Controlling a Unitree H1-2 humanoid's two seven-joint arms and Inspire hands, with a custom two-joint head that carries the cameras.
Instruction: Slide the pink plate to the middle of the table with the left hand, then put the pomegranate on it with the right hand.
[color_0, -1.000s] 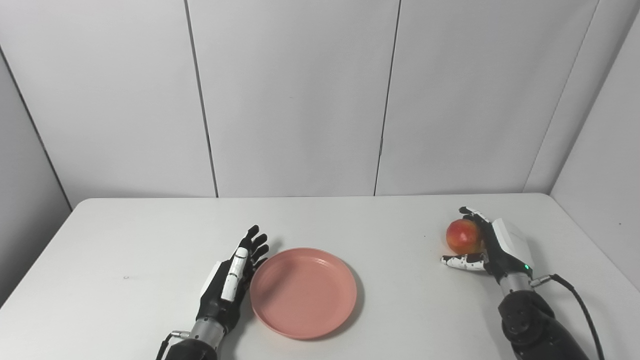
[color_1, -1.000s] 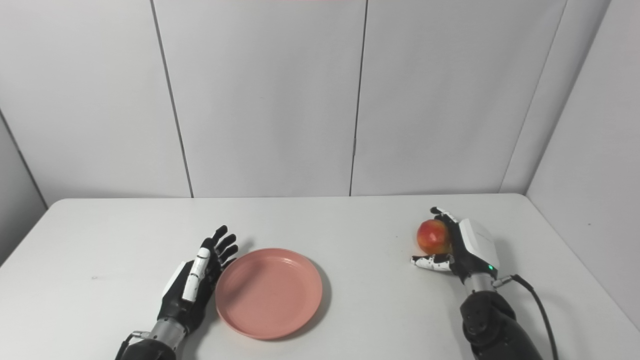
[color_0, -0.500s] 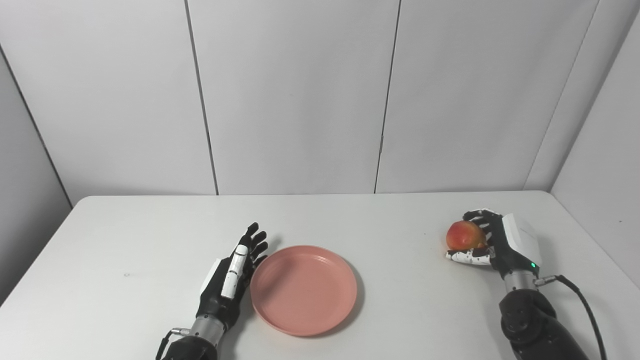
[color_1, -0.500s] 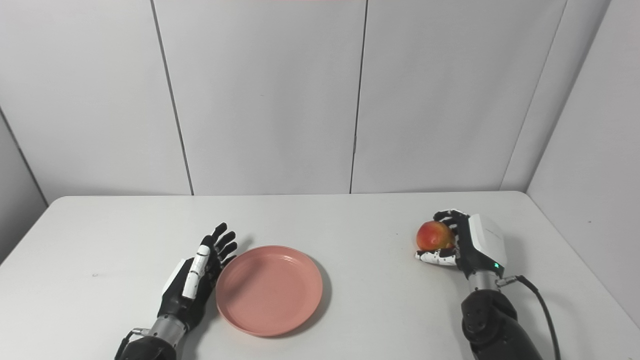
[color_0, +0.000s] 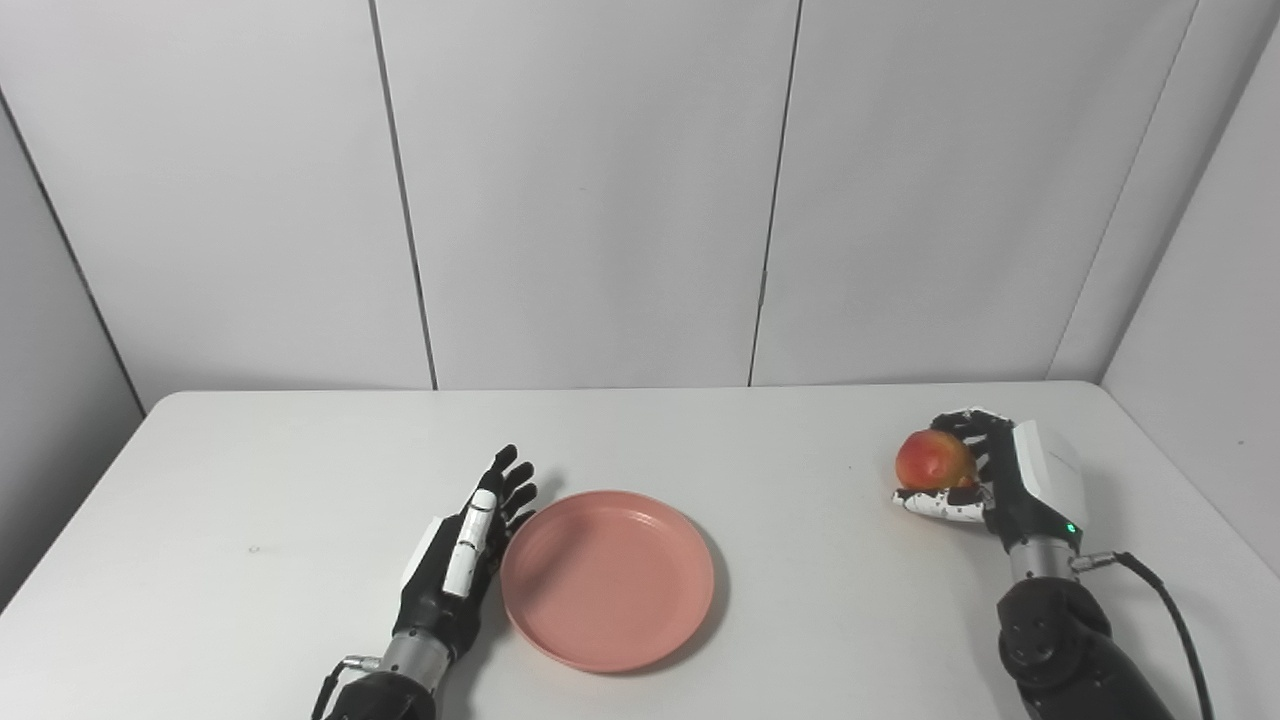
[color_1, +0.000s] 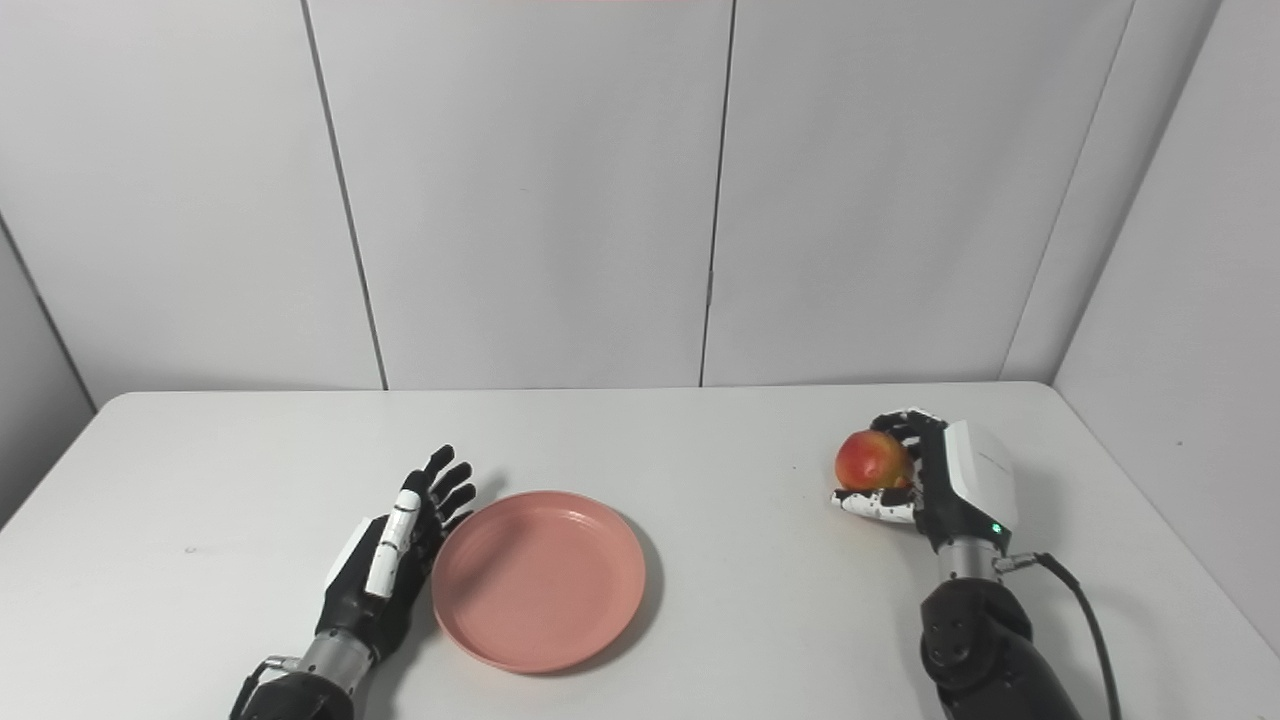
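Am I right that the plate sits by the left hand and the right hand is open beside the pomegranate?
Not quite. The pink plate does sit by the open left hand, but the right hand is shut on the pomegranate, fingers wrapped around it, as the left eye view shows.

The pink plate (color_0: 608, 580) sits flat on the white table (color_0: 250, 470) — round, shallow, a raised rim, matte salmon-pink, nothing on it. It lies near the front edge, roughly mid-table, a touch left of centre. Over to the far right is the pomegranate (color_0: 934, 461) — small, round, red with a yellow-orange blush, smooth-skinned. It is cupped in the right hand (color_0: 1000, 478), fingers curled over its top and thumb under it, and well apart from the plate; whether it clears the tabletop is hard to say.
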